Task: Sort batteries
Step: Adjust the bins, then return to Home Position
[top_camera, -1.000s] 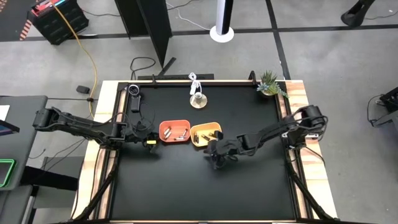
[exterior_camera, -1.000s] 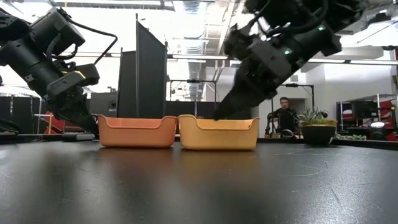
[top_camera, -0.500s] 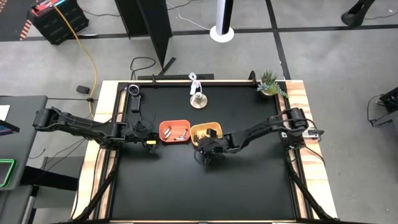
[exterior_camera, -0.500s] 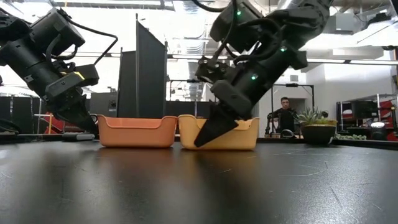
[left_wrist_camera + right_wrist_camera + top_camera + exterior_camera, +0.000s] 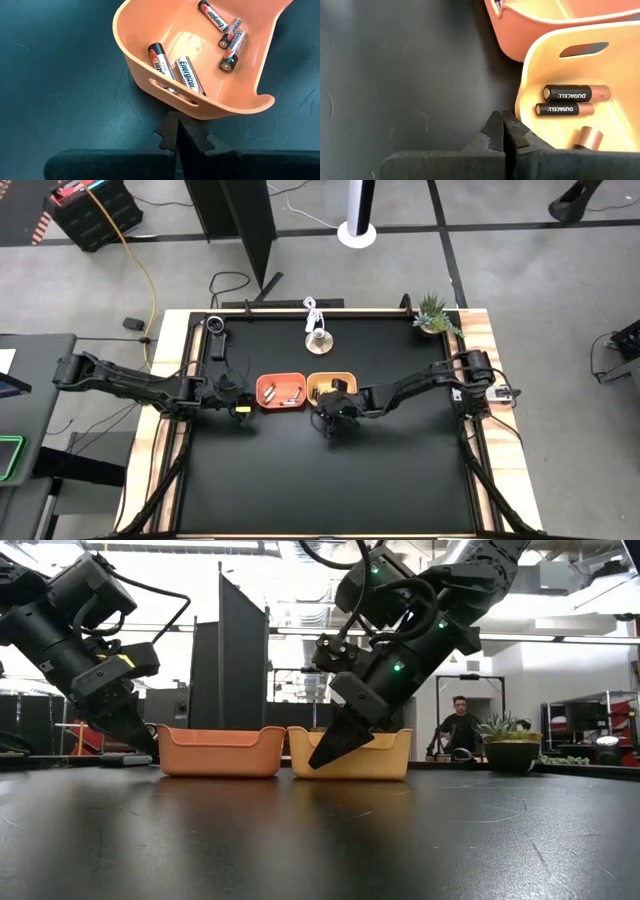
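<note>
The orange tray holds several silvery-white batteries lying flat on its floor. Beside it on the right, the yellow tray holds three dark brownish batteries. My left gripper is shut and low at the orange tray's left end, its tips right at the wall under the handle slot. My right gripper is shut, slanting down at the yellow tray's near left corner, tips beside the wall. My left gripper's shut fingertips stand right at the orange tray's left end wall; whether they touch it I cannot tell. My right gripper's shut fingertips stand close by the yellow tray's near left corner; whether they touch it I cannot tell.
A round metal-and-wood object with a white cable sits near the far edge. A potted plant stands at the far right corner, and a small dark device at the far left. A person is in the room behind.
My right gripper has moved toward the table's left, from the yellow tray's near right side to its near left corner, and has come down from rim height to near the table. The left arm and the orange tray have kept still; the yellow tray has shifted slightly toward the far edge.
</note>
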Available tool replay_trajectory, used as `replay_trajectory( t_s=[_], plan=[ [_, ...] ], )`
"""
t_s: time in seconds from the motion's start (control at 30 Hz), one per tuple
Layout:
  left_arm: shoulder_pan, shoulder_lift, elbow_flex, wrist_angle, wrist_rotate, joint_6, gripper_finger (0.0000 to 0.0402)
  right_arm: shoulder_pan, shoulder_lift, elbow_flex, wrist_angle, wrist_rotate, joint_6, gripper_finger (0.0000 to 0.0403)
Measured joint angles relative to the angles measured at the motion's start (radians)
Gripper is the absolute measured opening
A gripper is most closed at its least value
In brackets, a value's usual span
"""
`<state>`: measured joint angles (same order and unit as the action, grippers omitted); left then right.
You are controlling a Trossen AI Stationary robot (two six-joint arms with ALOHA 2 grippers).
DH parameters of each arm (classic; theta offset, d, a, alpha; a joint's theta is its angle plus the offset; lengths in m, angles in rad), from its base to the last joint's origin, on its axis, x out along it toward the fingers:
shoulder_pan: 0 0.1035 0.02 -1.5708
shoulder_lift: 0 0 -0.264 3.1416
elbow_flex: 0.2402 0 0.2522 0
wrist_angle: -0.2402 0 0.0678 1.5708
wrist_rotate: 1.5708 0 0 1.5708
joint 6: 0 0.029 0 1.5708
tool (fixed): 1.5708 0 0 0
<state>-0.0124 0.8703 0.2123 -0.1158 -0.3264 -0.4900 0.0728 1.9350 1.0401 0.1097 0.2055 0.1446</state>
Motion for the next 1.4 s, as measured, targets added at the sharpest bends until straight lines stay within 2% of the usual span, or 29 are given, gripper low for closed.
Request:
replay_trajectory(
  t_s=[0.13, 1.03, 1.4],
  plan=[
    [0.0, 0.0, 0.0, 0.0, 0.0, 0.025, 0.0002, -0.004, 0.0, 0.0, 0.002, -0.026, -0.022, 0.0004],
    [0.003, 0.0, 0.0, 0.082, -0.03, 0.143, 0.0002, 0.014, -0.001, 0.03, -0.013, -0.031, -0.093, 0.0015],
    [0.002, 0.0, 0.0, -0.01, -0.029, 0.089, 0.0002, 0.052, -0.005, 0.03, -0.049, -0.031, -0.073, 0.0022]
  ],
)
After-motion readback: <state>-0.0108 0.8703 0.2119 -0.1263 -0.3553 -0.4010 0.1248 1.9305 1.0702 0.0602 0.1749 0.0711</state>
